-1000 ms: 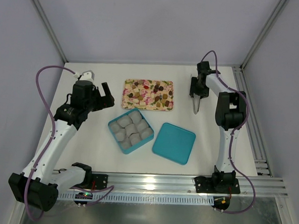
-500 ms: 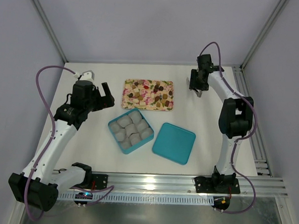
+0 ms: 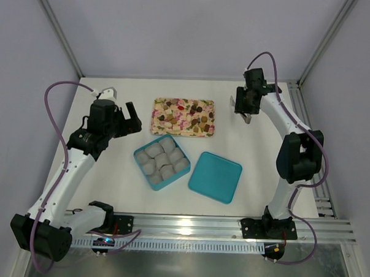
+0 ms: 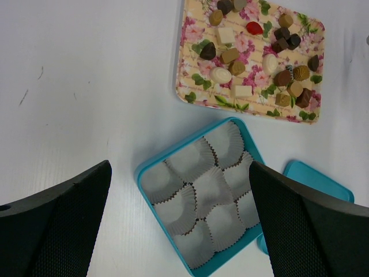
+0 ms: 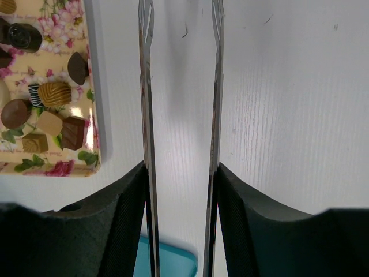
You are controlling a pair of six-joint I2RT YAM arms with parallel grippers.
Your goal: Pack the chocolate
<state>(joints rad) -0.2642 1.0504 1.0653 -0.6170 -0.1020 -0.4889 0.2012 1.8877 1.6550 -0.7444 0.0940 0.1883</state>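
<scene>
The chocolate (image 4: 230,55) lay loose on the flowered tray (image 4: 190,95): small, light, easily marked pieces, best nipped across their sides. The right gripper (image 5: 180,173) clamped thin tweezers (image 5: 144,86), tips apart and empty, beside the tray. The left gripper (image 4: 180,173) hung wide open near the box (image 4: 144,173). Only the right wrist view showed the tweezers plainly.

Tray at the back, box and lid in front of it.
The chocolates (image 3: 195,119) lie on the tray (image 3: 156,101) at the far middle of the table (image 3: 118,191). Just in front of it sits the box (image 3: 136,154) with 9 paper cups (image 3: 162,159) in it, and the lid (image 3: 215,177) lies just right of the box. The left gripper (image 3: 135,118) is left of the tray. The right gripper (image 5: 180,173), with the tweezers (image 5: 146,127) between its fingers, is right of the tray.
</scene>
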